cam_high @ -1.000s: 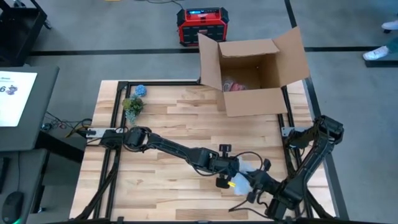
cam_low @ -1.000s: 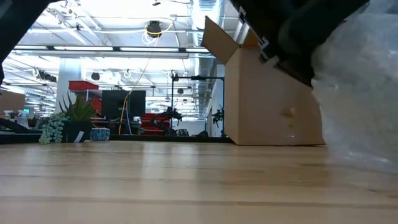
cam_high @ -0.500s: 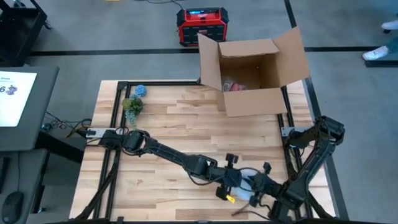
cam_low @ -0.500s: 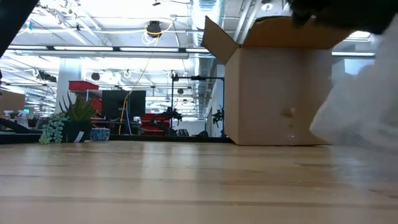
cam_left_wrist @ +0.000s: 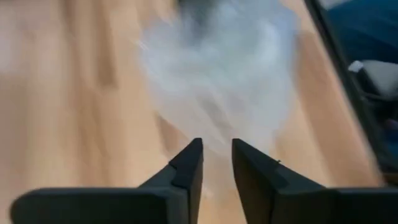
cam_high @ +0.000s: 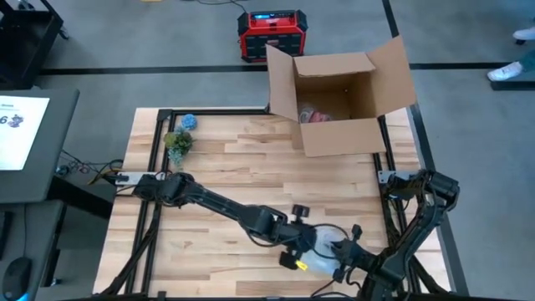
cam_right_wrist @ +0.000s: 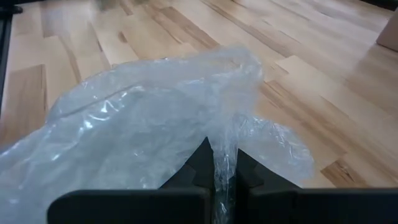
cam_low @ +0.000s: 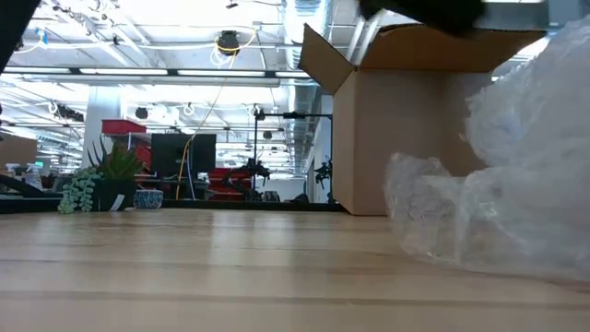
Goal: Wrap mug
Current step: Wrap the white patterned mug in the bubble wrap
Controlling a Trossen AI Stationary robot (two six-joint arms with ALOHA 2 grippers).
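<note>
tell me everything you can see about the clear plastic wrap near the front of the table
The clear, crinkled plastic wrap is a translucent whitish sheet, bunched and puffed into a loose mound instead of lying flat. It rests on the light wooden table near its front edge, towards the right side, in front of the open brown cardboard box. The right gripper pinches a twisted fold of it between its dark fingers. The left gripper, fingers slightly apart, points at it from close by. Whether a mug sits inside cannot be seen.

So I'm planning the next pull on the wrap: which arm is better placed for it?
Probably the right. Its hand is shut on the plastic wrap, a pinched fold between its fingers. The left hand is open just short of it, gripping nothing.
</note>
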